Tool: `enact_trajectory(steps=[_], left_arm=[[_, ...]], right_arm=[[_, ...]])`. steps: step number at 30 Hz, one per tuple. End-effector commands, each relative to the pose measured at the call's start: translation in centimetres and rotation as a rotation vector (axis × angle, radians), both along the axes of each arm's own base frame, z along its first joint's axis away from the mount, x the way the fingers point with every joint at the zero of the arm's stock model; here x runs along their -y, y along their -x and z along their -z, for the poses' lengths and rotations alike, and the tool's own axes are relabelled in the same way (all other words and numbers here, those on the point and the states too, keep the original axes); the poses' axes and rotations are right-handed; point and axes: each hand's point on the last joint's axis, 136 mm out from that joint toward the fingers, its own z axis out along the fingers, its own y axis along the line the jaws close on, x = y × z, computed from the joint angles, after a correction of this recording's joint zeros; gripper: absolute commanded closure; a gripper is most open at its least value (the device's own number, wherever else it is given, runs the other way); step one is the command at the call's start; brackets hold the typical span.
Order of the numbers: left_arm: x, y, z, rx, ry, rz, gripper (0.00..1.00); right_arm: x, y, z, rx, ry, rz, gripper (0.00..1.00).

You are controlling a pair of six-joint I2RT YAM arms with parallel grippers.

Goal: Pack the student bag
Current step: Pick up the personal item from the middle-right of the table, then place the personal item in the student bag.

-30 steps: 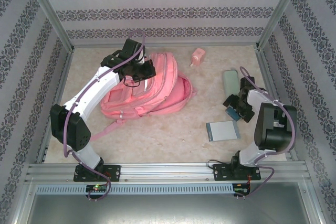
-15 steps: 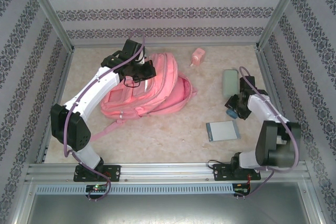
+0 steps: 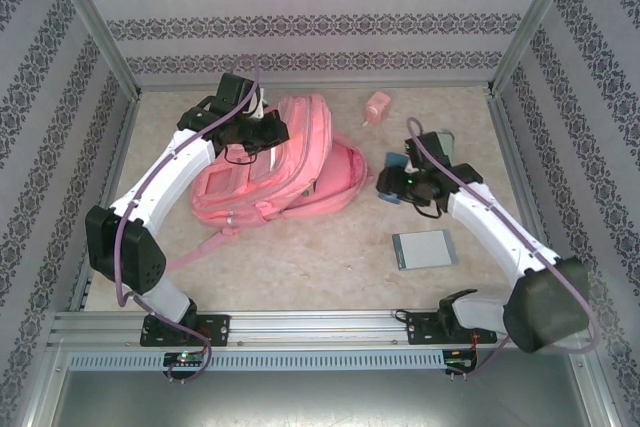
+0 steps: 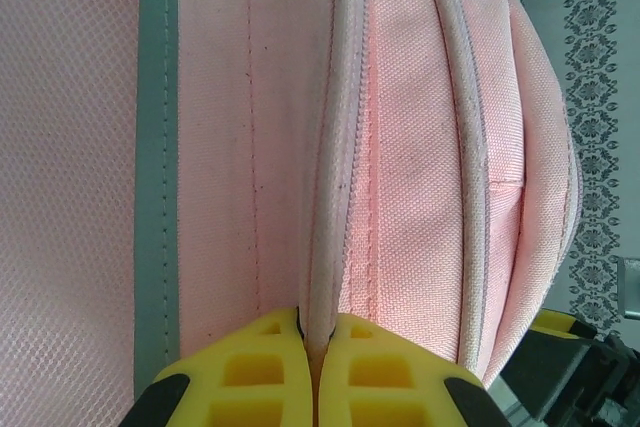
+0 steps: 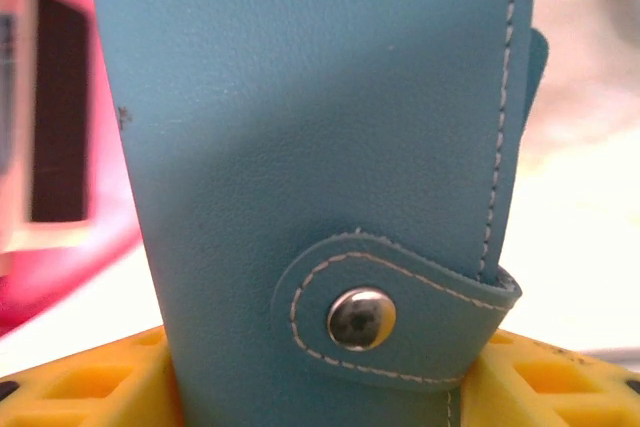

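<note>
The student bag [image 3: 310, 172] lies on the table left of centre, pink with pale trim. My left gripper [image 3: 266, 133] is at the bag's upper left and is shut on a white-piped zip seam [image 4: 335, 197] of the bag [image 4: 430, 147]. The yellow fingertips [image 4: 380, 347] pinch the piping from both sides. My right gripper [image 3: 398, 183] hangs just right of the bag, shut on a blue leather wallet [image 3: 394, 164]. Up close the wallet [image 5: 310, 127] stands upright between the yellow fingers [image 5: 90, 387], with a strap and a metal snap [image 5: 361, 318].
A small pink bottle [image 3: 377, 107] lies at the back, right of the bag. A grey notebook [image 3: 424, 248] lies flat at the front right. A loose bag strap [image 3: 205, 245] trails toward the front left. Patterned walls with metal posts enclose the table.
The right arm has swung left from the table's right side to beside the bag, carrying the blue wallet. The left gripper has barely moved, still pinching the bag's seam.
</note>
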Motion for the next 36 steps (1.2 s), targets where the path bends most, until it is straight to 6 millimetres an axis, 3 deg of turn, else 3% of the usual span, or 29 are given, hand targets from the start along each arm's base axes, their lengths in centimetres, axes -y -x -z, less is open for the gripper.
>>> enact_trajectory(steps=[1, 6, 10, 19, 22, 29, 36], left_arm=[[-0.3, -0.7, -3.6, 0.127, 0.053, -0.001, 1.0], [-0.2, -0.2, -3.2, 0.112, 0.077, -0.003, 1.0], [-0.2, 0.0, -2.9, 0.102, 0.087, -0.009, 1.0], [0.2, -0.1, -3.0, 0.1, 0.121, -0.002, 1.0], [0.7, -0.3, -2.8, 0.093, 0.15, 0.005, 1.0], [1.5, -0.5, -2.7, 0.079, 0.208, 0.011, 1.0], [1.0, -0.2, -2.3, 0.078, 0.173, 0.003, 1.0]], right_arm=[[-4.6, -2.3, -1.5, 0.053, -0.052, -0.105, 0.39], [-9.0, -4.7, -0.3, 0.02, -0.083, -0.155, 0.38], [-10.9, -6.1, 2.5, -0.06, -0.063, -0.16, 0.38], [-15.1, -6.3, 7.8, -0.172, -0.035, -0.24, 0.37], [-17.6, -6.2, 7.9, -0.159, -0.078, -0.298, 0.36], [-23.4, -6.0, 5.9, -0.11, -0.226, -0.429, 0.37], [-22.6, -6.0, 6.9, -0.154, -0.203, -0.393, 0.33]])
